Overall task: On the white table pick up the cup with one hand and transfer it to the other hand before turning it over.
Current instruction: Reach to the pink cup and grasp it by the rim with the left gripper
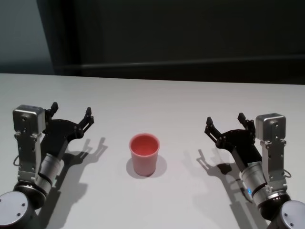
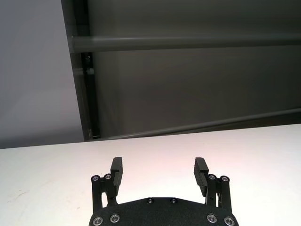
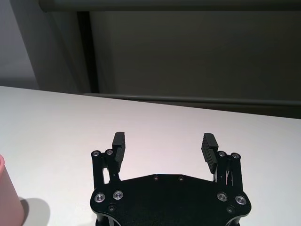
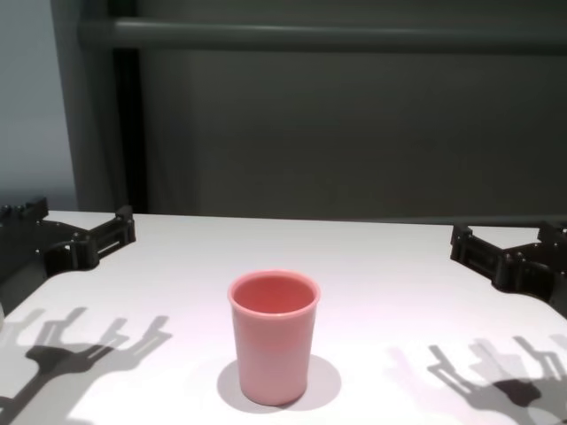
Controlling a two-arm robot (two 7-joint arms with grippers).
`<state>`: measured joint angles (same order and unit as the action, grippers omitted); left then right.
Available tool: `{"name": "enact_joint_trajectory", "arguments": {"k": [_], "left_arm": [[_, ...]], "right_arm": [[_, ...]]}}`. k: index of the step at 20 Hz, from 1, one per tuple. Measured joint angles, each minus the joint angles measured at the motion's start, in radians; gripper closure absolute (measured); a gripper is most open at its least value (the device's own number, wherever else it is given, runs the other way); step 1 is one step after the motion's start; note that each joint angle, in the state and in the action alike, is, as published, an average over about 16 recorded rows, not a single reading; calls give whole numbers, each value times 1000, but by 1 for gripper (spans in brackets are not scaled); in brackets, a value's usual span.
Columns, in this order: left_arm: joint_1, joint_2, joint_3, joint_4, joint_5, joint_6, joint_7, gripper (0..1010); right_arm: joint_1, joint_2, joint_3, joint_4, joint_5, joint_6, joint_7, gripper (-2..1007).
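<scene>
Pink cup untouched, both hands spread and waiting.

The pink tumbler point(image 1: 144, 153) stands upright, rim up, on the white tabletop point(image 1: 157, 100) midway between the two arms and well apart from each. The left hand point(image 1: 71, 114) hovers released with nothing between its fingers; the right hand point(image 1: 225, 123) does likewise. Judging by this, nothing is done yet: pickup, handover and turning over all remain. No brand, label or readable writing shows anywhere.
</scene>
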<state>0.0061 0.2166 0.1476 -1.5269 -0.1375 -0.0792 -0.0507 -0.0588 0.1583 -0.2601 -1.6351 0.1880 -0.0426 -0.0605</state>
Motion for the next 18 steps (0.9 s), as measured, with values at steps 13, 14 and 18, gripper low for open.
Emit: {"name": "enact_joint_trajectory", "arguments": {"k": [13,14,18], "left_arm": [[0,0,0,0,0,0,0,9],[0,0,0,0,0,0,0,9],[0,0,0,0,0,0,-2,9]], "right_arm": [[0,0,0,0,0,0,0,3],[0,0,0,0,0,0,0,3],[0,0,0,0,0,0,0,3]]}}
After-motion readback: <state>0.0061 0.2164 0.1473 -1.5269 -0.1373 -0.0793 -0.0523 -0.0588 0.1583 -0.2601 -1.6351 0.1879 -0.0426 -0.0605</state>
